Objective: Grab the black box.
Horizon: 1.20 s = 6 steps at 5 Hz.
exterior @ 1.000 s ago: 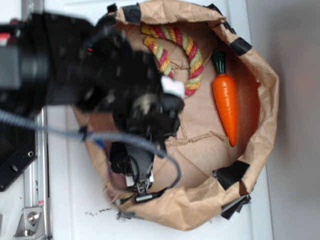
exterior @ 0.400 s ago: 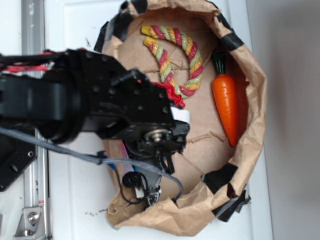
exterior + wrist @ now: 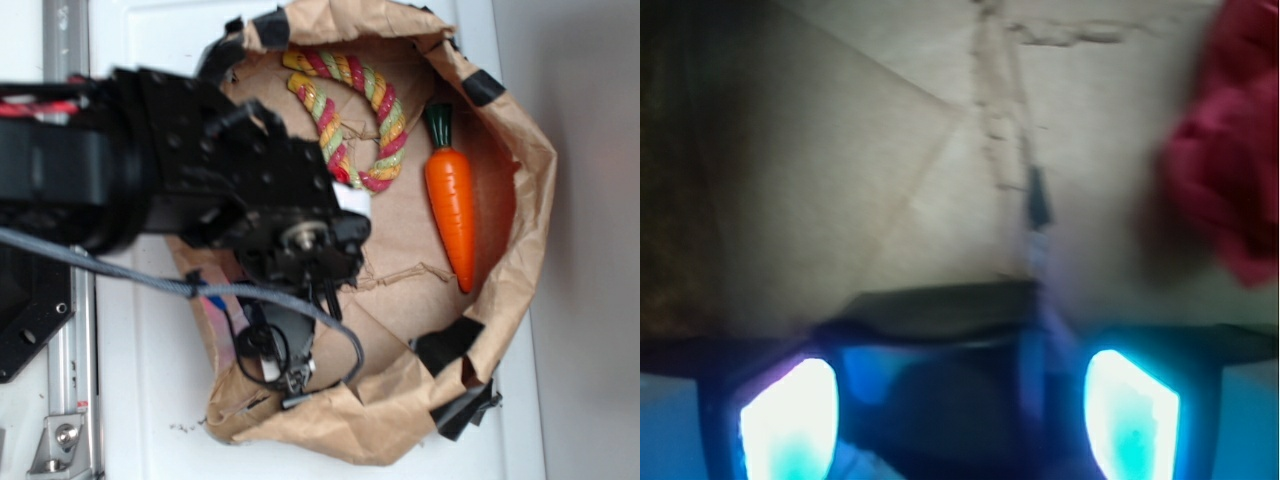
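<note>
1. Exterior: we see the arm (image 3: 170,180) covering the left of the brown paper nest (image 3: 520,230). The rope ring (image 3: 360,115) lies at 12 o'clock and the carrot (image 3: 452,205) at 3 o'clock. The gripper (image 3: 285,365) sits near 7 o'clock.
2. Wrist: we see the jaws apart with the black box (image 3: 940,330) between them at 6 o'clock, and red fabric (image 3: 1230,180) at 3 o'clock.

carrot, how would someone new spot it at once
Find the brown paper nest with black tape patches on its rim. The carrot lies along its inside right wall, beside the striped rope ring. It alone is smooth, glossy orange with a dark green top.
</note>
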{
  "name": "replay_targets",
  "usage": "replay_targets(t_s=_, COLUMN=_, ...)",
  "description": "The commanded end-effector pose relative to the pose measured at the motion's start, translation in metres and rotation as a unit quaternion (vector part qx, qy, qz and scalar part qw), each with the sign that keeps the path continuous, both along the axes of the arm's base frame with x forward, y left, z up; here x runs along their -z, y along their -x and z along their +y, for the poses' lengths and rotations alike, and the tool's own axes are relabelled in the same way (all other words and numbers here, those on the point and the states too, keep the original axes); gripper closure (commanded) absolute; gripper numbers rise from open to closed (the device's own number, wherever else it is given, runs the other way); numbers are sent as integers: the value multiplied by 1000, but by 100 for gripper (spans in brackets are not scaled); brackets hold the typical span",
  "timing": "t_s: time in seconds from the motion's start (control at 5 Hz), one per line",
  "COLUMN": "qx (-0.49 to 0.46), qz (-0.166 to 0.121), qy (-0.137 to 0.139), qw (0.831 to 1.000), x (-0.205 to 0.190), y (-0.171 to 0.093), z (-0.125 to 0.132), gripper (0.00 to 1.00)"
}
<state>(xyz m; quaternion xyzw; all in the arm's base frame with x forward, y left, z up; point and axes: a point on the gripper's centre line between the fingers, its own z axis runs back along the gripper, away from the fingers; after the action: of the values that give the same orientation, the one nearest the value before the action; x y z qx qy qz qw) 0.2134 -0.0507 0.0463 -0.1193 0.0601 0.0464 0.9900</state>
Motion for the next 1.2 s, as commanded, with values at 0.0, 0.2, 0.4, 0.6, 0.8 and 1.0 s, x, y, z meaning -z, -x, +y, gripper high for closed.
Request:
replay_targets(t_s=0.0, qx=-7, qz=-18, qy=-15, qw=1000, x=-4, y=-9, z=7, gripper=0)
replay_targets(t_s=0.2, qx=0, qz=-5, qy=-4, qw=1000, x=3, y=-11, z=-4, gripper=0)
replay_targets(t_s=0.4, qx=14, qz=5, qy=7, qw=1000, x=14, y=-7, z=-32, gripper=0)
replay_targets(t_s=0.6, qx=32, qz=13, qy=28, qw=999, x=15, y=1, z=-56, gripper=0)
replay_targets(t_s=0.8, qx=45, qz=15, qy=25, qw=999, x=19, y=7, z=-67, gripper=0)
replay_targets(t_s=1.0, qx=34, qz=7, qy=5, qw=999, x=25, y=8, z=-53, gripper=100)
